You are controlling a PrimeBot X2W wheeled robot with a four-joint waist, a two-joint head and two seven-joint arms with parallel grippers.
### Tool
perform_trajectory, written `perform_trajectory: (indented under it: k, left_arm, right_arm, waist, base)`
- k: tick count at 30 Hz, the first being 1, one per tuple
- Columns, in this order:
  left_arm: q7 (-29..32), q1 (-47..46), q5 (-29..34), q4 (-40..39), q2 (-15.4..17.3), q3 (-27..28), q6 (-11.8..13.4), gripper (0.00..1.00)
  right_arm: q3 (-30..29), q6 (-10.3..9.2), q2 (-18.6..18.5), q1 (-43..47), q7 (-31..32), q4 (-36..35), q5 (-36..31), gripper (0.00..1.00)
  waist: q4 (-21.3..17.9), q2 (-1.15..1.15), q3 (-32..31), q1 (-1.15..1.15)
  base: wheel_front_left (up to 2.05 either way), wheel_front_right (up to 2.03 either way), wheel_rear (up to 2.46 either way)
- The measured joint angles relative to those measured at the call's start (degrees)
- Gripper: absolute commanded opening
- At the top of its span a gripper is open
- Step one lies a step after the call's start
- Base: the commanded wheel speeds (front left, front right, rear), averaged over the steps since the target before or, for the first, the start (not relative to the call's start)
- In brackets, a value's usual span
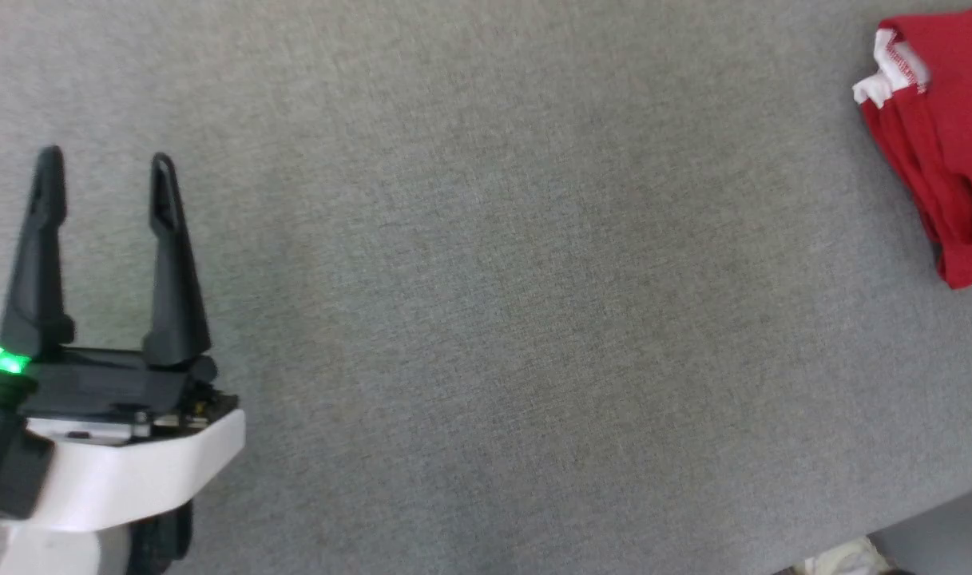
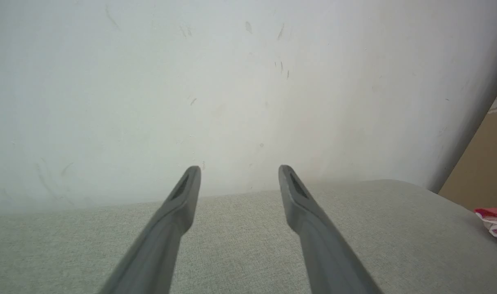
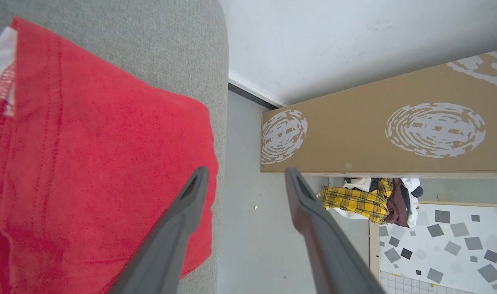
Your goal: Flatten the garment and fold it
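The red garment (image 1: 945, 136) lies folded at the far right of the grey fabric surface (image 1: 486, 319), a white edge band showing at its upper left corner. My left gripper (image 1: 106, 172) stands open at the lower left, well away from the cloth, nothing between its fingers. A sliver of the garment (image 2: 495, 220) shows at the right edge of the left wrist view. In the right wrist view the garment (image 3: 93, 163) spreads close below, reaching the surface's right edge. My right gripper (image 3: 244, 173) hovers open above that edge, its left finger over the cloth, holding nothing.
A pale wall (image 2: 232, 81) rises behind the grey surface. Beyond the surface's right edge are a grey floor (image 3: 244, 228), a long brown cardboard box (image 3: 379, 134) with white prints, and a heap of clothes (image 3: 371, 202) including yellow plaid.
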Motion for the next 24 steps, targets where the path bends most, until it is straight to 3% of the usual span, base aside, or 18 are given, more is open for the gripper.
perform_trajectory:
  k: [11, 18, 22, 24]
  left_arm:
    - [-1.74, 2.75, -0.73, 4.49, -5.58, -0.44, -0.08, 1.0]
    - [-1.79, 5.91, 0.71, 5.12, -8.76, 0.82, -0.47, 1.0]
    - [-1.79, 8.47, 1.05, 6.15, -10.81, 2.04, -1.27, 1.0]
    - [-1.79, 9.18, 1.46, 6.53, -11.98, 2.31, -2.04, 1.0]
  right_arm:
    - [-13.14, 0.0, 8.6, 9.42, -10.4, -4.92, -3.93, 1.0]
    - [-19.2, 0.0, 19.58, 16.82, -16.59, -14.67, -7.58, 1.0]
    - [-20.95, 0.0, 27.64, 20.42, -20.43, -20.87, -10.38, 1.0]
    - [-20.96, 0.0, 29.85, 21.98, -21.48, -22.43, -11.03, 1.0]
  waist:
    - [3.12, 0.0, -8.87, -0.01]
    - [5.62, 0.0, -14.66, -0.01]
    - [7.41, 0.0, -18.17, -0.01]
    - [8.14, 0.0, -19.41, -0.01]
  base:
    - [0.0, 0.0, 0.0]
    - [0.0, 0.0, 0.0]
    - [0.0, 0.0, 0.0]
    - [0.0, 0.0, 0.0]
